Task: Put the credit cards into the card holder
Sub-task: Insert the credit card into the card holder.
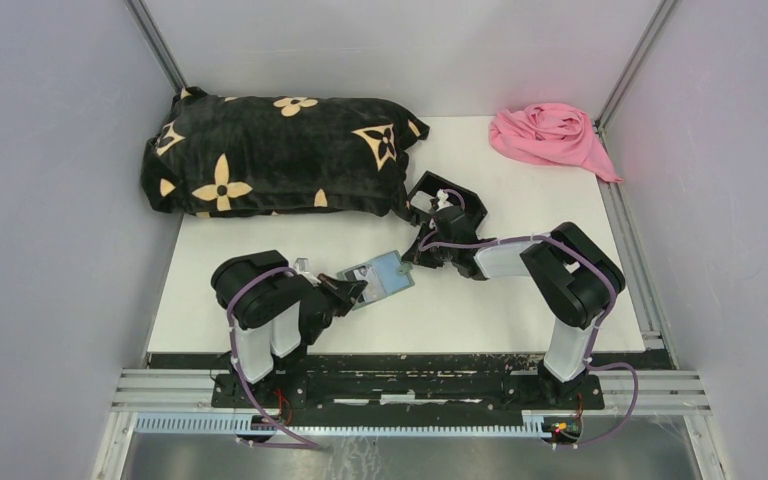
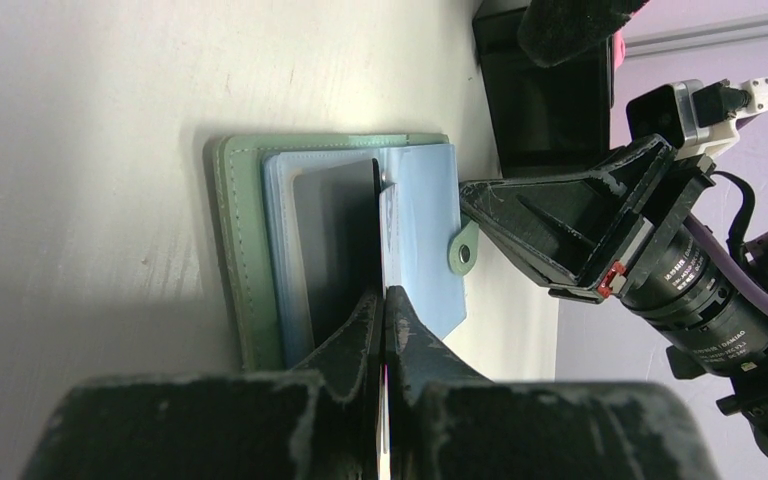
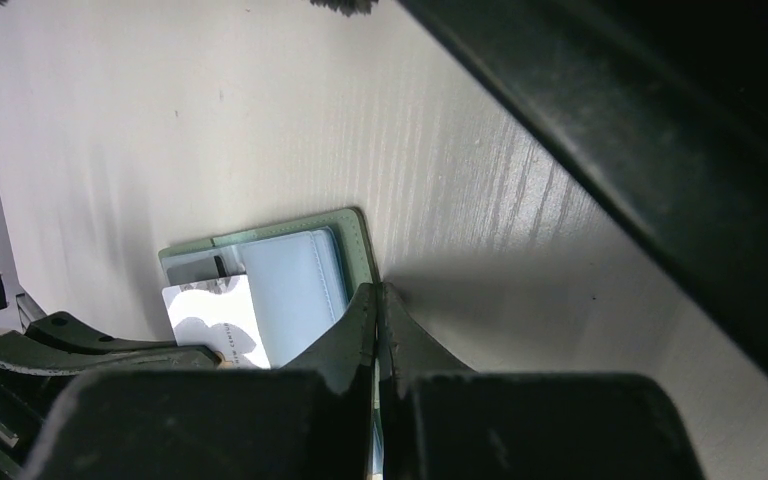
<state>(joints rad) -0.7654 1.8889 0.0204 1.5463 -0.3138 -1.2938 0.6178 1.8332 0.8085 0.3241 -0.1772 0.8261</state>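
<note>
progress: insertion under way, none seen finished | card holder (image 1: 385, 277) lies open on worktop (image 1: 500, 300) between the arms | left hand (image 2: 382, 300) pinched shut on white card (image 3: 215, 320), edge-on over the slots, not yet in | right hand (image 3: 378, 300) clamped shut on holder's edge | any already slotted: cannot tell

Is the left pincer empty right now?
No, the left pincer is shut on a credit card, held edge-on and reaching over the open card holder.
</note>
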